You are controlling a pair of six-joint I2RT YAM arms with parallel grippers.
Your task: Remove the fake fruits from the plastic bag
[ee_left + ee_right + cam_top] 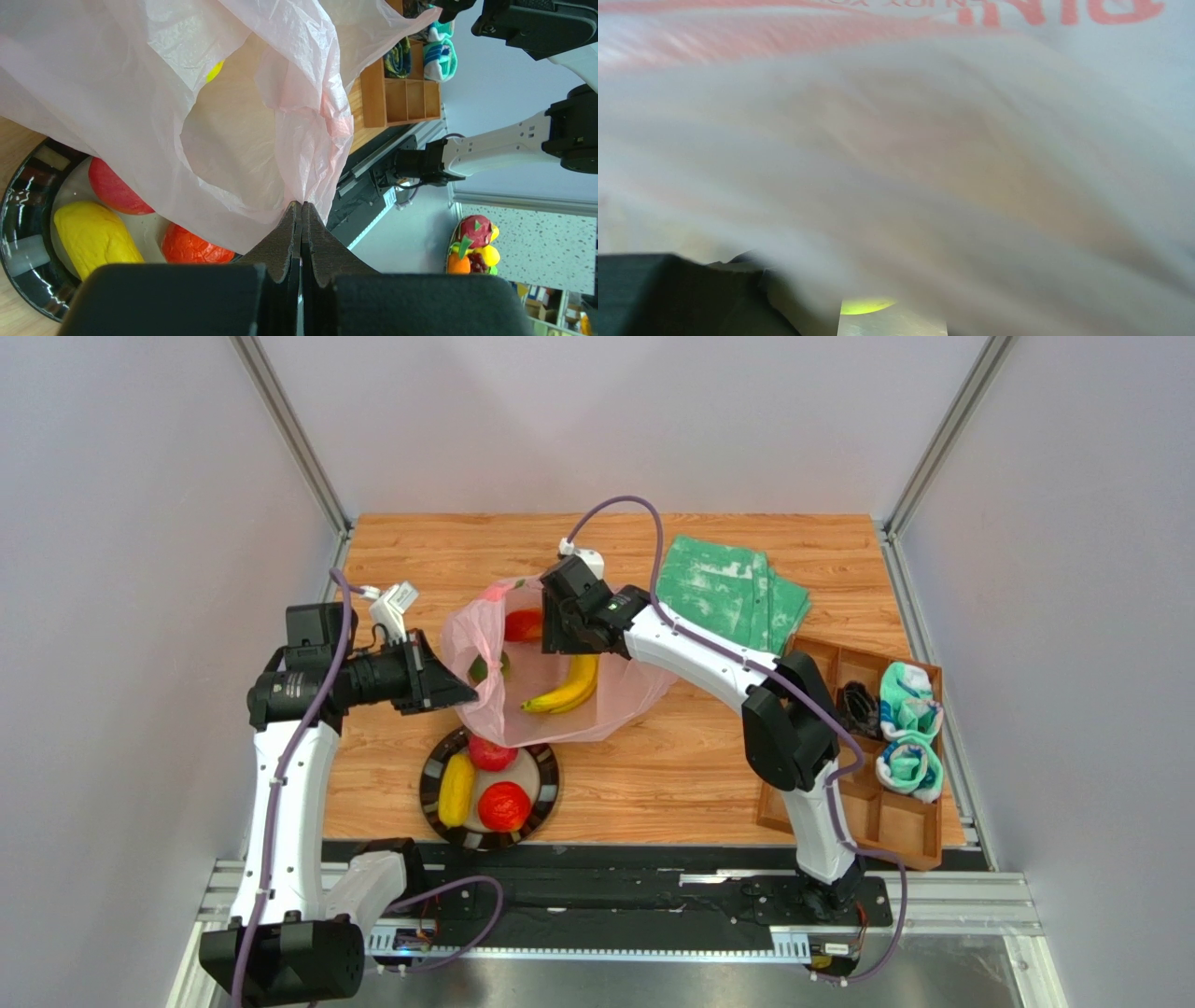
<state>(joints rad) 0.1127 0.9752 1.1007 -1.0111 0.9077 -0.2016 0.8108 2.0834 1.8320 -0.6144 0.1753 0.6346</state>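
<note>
Translucent pink plastic bag (624,703) — bananas (565,689), red fruit (522,626) inside; three fruits (504,805) on plate (428,787) just beside.

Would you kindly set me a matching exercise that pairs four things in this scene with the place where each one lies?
Things:
1. curved yellow plastic banana
2. round orange-red plastic fruit
3. folded green-and-white cloth
4. teal-and-white fabric bundle

Places:
A. in the wooden compartment tray
B. flat on the far side of the wooden table
C. inside the translucent pink plastic bag
D. on the round black plate

Pairs: 1-C, 2-D, 3-B, 4-A
</note>
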